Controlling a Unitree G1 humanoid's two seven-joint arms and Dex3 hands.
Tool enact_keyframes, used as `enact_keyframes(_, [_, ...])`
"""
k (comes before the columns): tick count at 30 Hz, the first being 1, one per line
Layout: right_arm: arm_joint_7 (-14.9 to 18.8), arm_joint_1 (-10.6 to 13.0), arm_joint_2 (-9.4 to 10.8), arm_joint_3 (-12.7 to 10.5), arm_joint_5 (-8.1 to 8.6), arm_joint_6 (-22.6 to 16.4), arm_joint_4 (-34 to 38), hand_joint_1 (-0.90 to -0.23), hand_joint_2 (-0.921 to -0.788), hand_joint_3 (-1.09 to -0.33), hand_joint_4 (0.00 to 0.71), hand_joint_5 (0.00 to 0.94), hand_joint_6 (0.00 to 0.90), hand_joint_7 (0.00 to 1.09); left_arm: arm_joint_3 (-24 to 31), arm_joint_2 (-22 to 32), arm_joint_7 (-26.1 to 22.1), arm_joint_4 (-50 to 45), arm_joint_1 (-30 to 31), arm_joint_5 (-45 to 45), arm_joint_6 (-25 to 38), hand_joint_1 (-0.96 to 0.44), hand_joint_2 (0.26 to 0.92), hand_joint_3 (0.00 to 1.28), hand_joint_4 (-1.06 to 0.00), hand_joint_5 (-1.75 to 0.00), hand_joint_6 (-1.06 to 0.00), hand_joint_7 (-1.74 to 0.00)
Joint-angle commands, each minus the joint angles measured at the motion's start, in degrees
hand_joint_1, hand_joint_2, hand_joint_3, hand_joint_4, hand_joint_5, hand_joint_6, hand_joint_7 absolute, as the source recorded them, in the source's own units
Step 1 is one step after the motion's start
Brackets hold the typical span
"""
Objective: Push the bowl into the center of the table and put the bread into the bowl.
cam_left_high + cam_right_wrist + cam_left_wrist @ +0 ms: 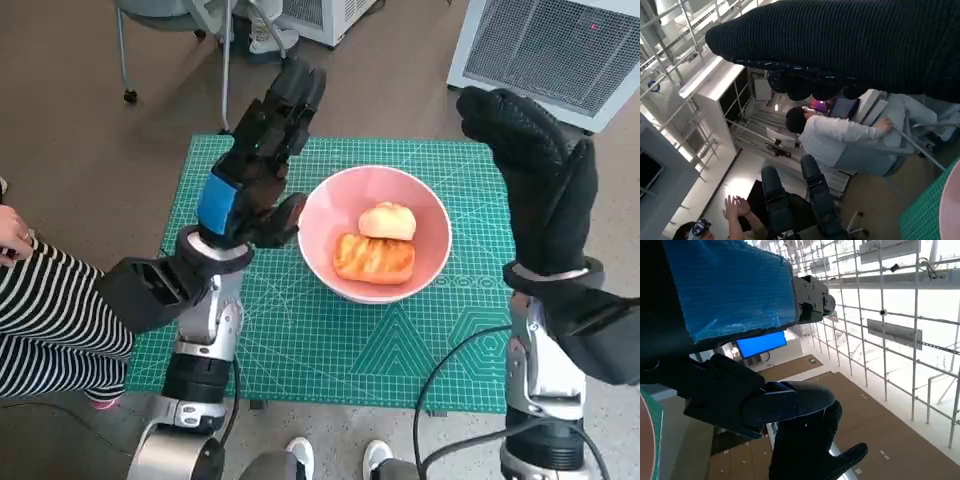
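Between raised robot hands, left (262,150) and right (535,170), both empty, fingers spread: bowl (375,233) holding bread (374,258).

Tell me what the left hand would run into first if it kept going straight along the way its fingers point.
Probably nothing on the table. The left hand is raised, fingers aimed past the green mat's far edge; the pink bowl lies off to its side. In the head view a chair leg stands roughly ahead, though depth is unclear.
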Motion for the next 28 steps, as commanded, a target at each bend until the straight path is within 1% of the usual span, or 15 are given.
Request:
enact_keyframes(1, [0.77,1.27,0.46,0.33,0.42,-0.07,1.39,-0.675,-0.921,-0.697,0.155,0.0,0.085,0.35,0.18,0.46,-0.51,-0.88,0.85,-0.33,0.26,-0.71,0.921,0.57,-0.04,-0.01,-0.13,-0.05])
enact_keyframes(11, [0.9,1.53,0.96,0.49,0.96,0.46,1.56,-0.656,-0.921,-0.699,0.173,0.009,0.096,0.36,0.22,0.76,-0.78,-1.63,1.61,-0.74,1.19,-0.7,0.921,0.56,-0.04,-0.01,-0.11,-0.07])
enact_keyframes(12, [0.89,1.54,1.02,0.52,0.95,0.53,1.52,-0.655,-0.921,-0.699,0.174,0.01,0.097,0.36,0.22,0.79,-0.77,-1.71,1.69,-0.71,1.25,-0.7,0.921,0.55,-0.04,-0.01,-0.07,-0.15])
enact_keyframes(14, [0.86,1.51,1.14,0.57,0.96,0.79,1.41,-0.654,-0.921,-0.699,0.175,0.01,0.098,0.36,0.22,0.86,-0.7,-1.9,1.87,-0.52,1.25,-0.7,0.921,0.55,-0.04,-0.01,-0.04,-0.22])
enact_keyframes(18, [1.03,1.41,1.32,0.54,1.07,1.02,1.56,-0.656,-0.921,-0.698,0.176,0.009,0.098,0.36,0.25,1.0,-0.42,-1.99,2.04,-0.08,1.03,-0.7,0.921,0.55,-0.04,-0.01,-0.01,-0.28])
enact_keyframes(28, [1.81,1.23,1.46,0.31,1.72,1.02,2.23,-0.664,-0.921,-0.697,0.171,0.005,0.097,0.37,0.39,1.15,-0.4,-1.2,1.95,0.02,0.78,-0.7,0.921,0.54,-0.03,0.0,0.0,-0.27])
